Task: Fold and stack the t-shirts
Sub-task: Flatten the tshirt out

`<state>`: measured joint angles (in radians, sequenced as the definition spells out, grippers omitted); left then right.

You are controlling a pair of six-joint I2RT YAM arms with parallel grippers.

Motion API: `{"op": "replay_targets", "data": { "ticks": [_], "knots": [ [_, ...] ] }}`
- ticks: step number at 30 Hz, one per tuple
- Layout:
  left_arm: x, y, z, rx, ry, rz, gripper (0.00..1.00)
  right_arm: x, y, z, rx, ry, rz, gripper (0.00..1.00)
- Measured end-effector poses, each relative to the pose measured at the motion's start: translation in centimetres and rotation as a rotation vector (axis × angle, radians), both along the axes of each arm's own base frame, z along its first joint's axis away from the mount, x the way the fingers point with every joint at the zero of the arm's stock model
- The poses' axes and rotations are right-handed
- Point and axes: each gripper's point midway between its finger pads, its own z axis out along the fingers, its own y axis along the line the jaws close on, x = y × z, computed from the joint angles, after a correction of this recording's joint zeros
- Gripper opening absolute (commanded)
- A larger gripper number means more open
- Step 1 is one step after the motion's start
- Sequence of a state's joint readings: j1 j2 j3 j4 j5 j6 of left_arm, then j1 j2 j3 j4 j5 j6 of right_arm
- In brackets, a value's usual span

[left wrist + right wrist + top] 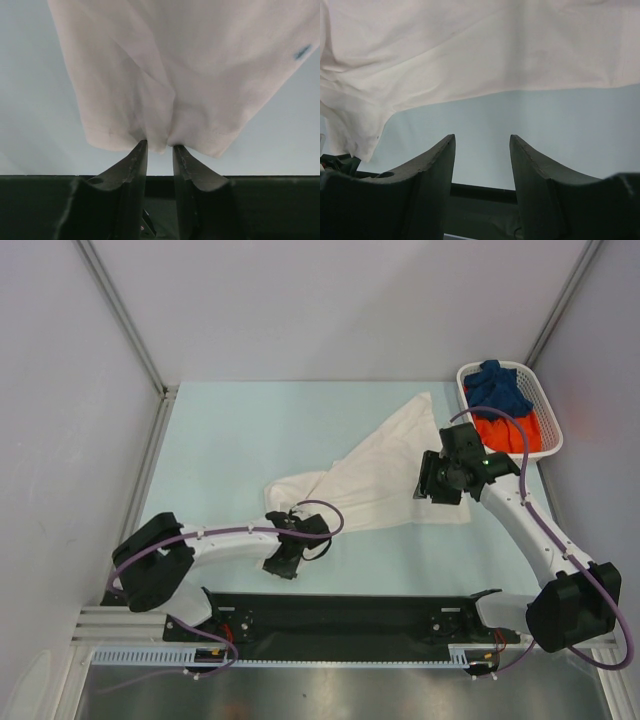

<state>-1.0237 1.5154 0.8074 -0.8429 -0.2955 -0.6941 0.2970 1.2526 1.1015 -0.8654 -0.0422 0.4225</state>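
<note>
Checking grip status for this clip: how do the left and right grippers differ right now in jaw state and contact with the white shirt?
The left gripper has its jaws pinched narrowly on a bunched hem of the white t-shirt; the right gripper has jaws spread with nothing between them. The left gripper sits at the shirt's near-left corner; the right gripper sits at its right side, with the edge ahead of its jaws. Only the left is low over the table.

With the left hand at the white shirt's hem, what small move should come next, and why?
Probably finish closing the left hand. A pucker of the white t-shirt hem already sits between its fingers, which stand narrowly apart. The right hand is open over bare table, short of the cloth, so it cannot pull yet.
</note>
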Motion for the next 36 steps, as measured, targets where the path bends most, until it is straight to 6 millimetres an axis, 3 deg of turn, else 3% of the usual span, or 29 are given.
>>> {"op": "replay_targets", "data": {
  "ticks": [10,19,20,21,26,27,36],
  "knots": [
    [-0.1,-0.1,-0.2,-0.005,0.001,0.005,0.23,0.2,-0.6,0.1,0.0,-0.003,-0.008,0.54],
    [-0.1,0.1,-0.2,-0.024,-0.018,0.015,0.24,-0.3,-0.9,0.4,0.005,-0.015,-0.018,0.54],
    [-0.1,0.1,-0.2,-0.025,-0.019,0.014,0.22,-0.3,-0.9,0.5,0.007,-0.02,-0.019,0.54],
    [-0.1,0.1,-0.3,-0.025,-0.018,0.014,0.15,-0.3,-0.9,0.6,0.008,-0.021,-0.018,0.54],
    [-0.3,0.1,-0.5,-0.031,-0.016,0.021,0.11,-0.3,-0.9,0.6,0.014,-0.022,-0.024,0.54],
    [-0.2,0.1,-0.4,-0.041,-0.022,0.023,0.0,-0.3,-0.9,0.7,0.015,-0.023,-0.024,0.54],
    [-0.3,0.3,0.3,-0.058,-0.039,0.037,0.0,-0.9,-1.1,0.3,0.014,0.002,-0.036,0.54]
  ]
}}
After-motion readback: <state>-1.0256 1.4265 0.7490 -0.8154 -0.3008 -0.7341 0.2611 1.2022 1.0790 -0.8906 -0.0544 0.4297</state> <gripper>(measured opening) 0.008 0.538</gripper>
